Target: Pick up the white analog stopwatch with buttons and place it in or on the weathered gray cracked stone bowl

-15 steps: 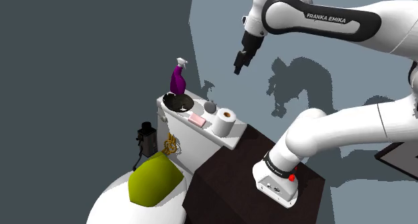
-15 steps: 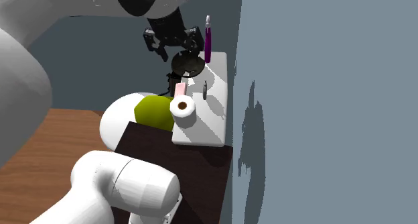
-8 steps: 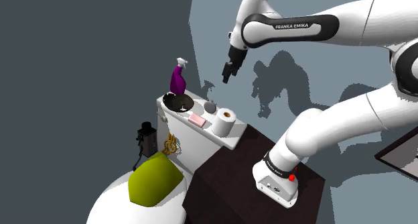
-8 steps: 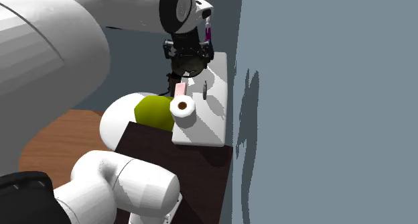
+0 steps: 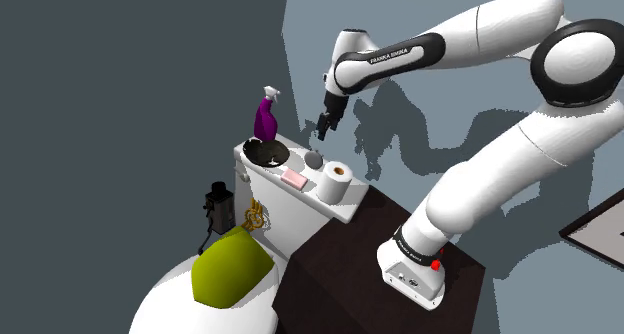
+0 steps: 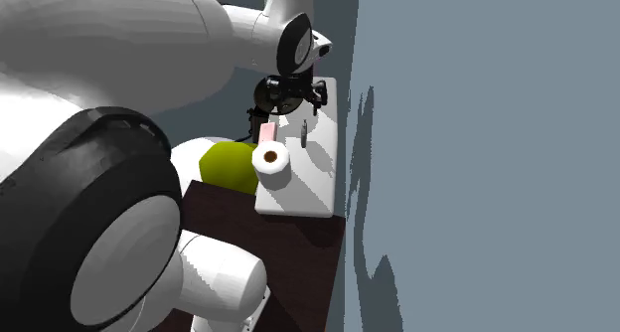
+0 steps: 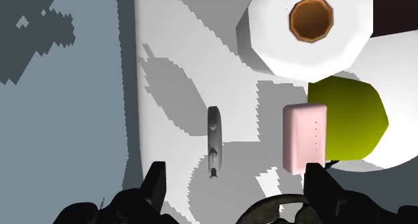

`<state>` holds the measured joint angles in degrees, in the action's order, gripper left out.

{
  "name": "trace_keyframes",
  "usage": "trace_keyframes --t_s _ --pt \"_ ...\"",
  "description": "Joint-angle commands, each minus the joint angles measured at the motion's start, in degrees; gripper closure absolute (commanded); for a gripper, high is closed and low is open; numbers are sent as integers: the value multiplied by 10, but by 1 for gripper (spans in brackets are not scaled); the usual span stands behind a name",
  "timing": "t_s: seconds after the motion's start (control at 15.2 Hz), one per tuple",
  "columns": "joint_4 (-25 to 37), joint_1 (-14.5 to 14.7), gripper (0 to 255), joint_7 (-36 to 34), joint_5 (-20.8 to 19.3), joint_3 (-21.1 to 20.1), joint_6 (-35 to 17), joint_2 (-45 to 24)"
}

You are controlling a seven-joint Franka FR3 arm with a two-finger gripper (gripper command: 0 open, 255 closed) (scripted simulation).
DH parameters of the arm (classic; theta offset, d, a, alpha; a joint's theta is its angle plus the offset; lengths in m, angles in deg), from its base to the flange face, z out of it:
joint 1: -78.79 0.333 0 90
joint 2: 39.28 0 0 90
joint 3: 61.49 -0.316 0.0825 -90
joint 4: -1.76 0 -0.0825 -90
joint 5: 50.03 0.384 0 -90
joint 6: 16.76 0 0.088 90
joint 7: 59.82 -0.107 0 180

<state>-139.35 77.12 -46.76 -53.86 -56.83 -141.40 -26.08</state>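
Stopwatch (image 7: 213, 141) is standing on edge, thin & grey, nr pink bar (image 7: 305, 137); pincer (image 7: 236, 168) is hovering above it, spread wide.

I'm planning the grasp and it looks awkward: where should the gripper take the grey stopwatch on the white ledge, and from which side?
Probably across its two flat faces, coming down from above. The stopwatch stands on edge, showing the wrist camera just a thin sliver, so that narrow width should fit between the fingers of the open gripper; the pink bar sits apart beside it.
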Motion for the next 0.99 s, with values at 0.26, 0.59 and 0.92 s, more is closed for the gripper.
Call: trace_keyframes --t_s 0.26,0.59,0.92 --pt "31 -1 0 49 38 15 -82 -137" --pt "25 -2 0 57 46 15 -120 -171" --pt "17 -2 0 60 50 14 -149 -192"
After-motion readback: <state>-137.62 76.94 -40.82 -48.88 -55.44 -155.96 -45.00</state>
